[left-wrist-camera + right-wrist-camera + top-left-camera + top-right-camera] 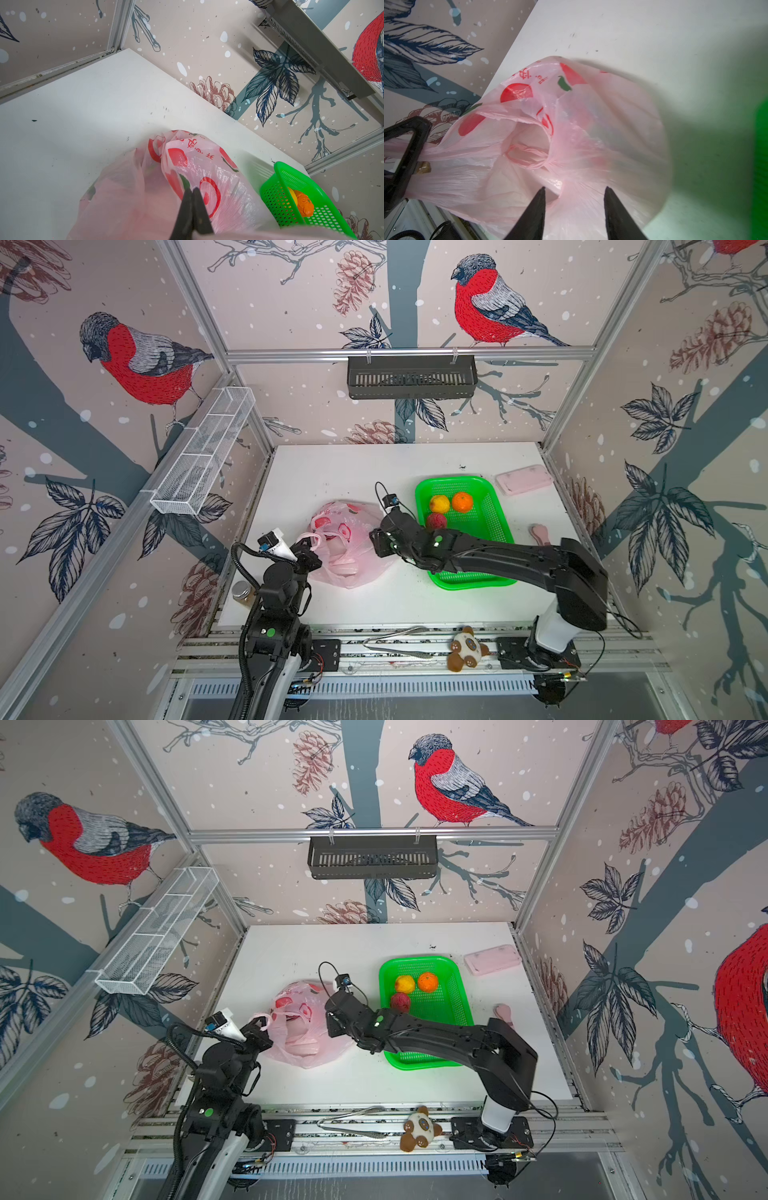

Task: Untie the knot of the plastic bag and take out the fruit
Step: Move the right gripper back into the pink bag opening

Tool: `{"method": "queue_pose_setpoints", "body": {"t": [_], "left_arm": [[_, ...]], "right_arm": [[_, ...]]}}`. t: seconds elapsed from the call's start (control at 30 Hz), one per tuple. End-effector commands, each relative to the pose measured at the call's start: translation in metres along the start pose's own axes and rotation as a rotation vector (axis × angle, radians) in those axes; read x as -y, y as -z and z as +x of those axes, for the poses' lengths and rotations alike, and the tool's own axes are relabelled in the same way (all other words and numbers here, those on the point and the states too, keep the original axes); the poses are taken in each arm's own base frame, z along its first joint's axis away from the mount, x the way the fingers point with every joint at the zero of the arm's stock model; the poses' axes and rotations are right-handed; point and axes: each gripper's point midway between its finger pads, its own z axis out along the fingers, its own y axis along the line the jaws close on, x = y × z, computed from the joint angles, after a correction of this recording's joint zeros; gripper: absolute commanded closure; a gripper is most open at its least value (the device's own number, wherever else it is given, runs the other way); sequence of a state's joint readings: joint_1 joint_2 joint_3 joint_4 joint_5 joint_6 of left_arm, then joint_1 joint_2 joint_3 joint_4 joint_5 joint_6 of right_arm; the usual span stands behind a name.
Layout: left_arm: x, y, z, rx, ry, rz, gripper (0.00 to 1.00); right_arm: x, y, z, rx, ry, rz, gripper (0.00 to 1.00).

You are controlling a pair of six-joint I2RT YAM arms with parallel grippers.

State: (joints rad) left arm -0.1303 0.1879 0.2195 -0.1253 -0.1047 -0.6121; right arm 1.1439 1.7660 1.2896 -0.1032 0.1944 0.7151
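Plastic bag (349,543) of thin translucent pink film, wrinkled and glossy, printed with red round fruit shapes; lies slumped on smooth white table (332,472), left of middle, toward near side. Mouth open upward, one handle loop (527,158) twisted into a narrow ribbon inside. Left gripper (192,190) at left edge of bag, black pointed jaws pressed together, clenched on a stretched handle strip of the plastic bag. Right gripper (575,188) at right edge of bag, two black tapered tips standing apart, released, pleated film between them; cannot tell if touching.

Right of bag, green plastic basket (453,480), rectangular, with perforated mesh walls and rounded corners. Inside, at far end: round yellow citrus (439,503), round orange citrus (462,502) just beside, bumpy red ball (436,521) nearer. Far right on table, flat pink case (524,480), a rounded rectangle.
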Motion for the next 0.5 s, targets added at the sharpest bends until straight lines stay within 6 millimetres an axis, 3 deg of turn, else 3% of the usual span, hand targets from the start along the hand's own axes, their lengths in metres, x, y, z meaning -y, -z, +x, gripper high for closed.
{"method": "queue_pose_setpoints", "body": {"t": [0.0,0.17,0.27,0.47], "left_arm": [[-0.001,0.001,0.003,-0.006,0.014,-0.001,1.00],[0.003,0.007,-0.004,0.021,0.024,0.018,1.00],[0.002,0.011,-0.006,0.020,0.027,0.011,1.00],[0.004,0.014,-0.006,0.027,0.044,0.033,1.00]], "right_arm": [[-0.045,-0.023,-0.003,-0.006,-0.005,-0.148,0.56],[-0.070,-0.067,0.016,-0.083,-0.027,-0.214,0.65],[-0.084,-0.083,0.023,-0.110,-0.049,-0.255,0.66],[-0.087,-0.105,0.036,-0.127,-0.091,-0.245,0.67]]}}
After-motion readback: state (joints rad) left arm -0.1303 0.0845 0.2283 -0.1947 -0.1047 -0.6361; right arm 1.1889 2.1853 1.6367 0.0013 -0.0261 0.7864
